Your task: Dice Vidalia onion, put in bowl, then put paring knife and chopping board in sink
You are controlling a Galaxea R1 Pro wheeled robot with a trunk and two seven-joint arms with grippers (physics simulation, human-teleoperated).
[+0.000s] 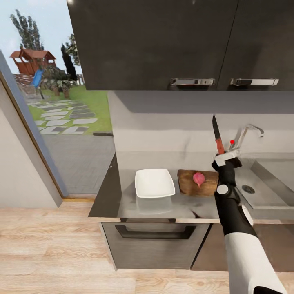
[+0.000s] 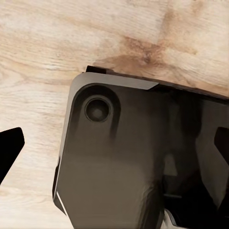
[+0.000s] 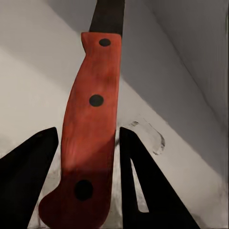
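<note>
Right wrist view: fingers [image 3: 28, 176] closed around red handle of paring knife [image 3: 90, 129], blade pointing up. Head view: right gripper [image 1: 226, 157] raised above countertop [image 1: 122, 200], knife upright, just beside tap [image 1: 247, 134]. Vidalia onion [image 1: 199, 178] whole on chopping board [image 1: 188, 185], bowl [image 1: 154, 182] beside it, sink [image 1: 265, 192] to the right. Left gripper state: cannot tell. Risks, judged: blade clipping tap on descent; handle twisting in grip; round onion rolling off under first cut.
</note>
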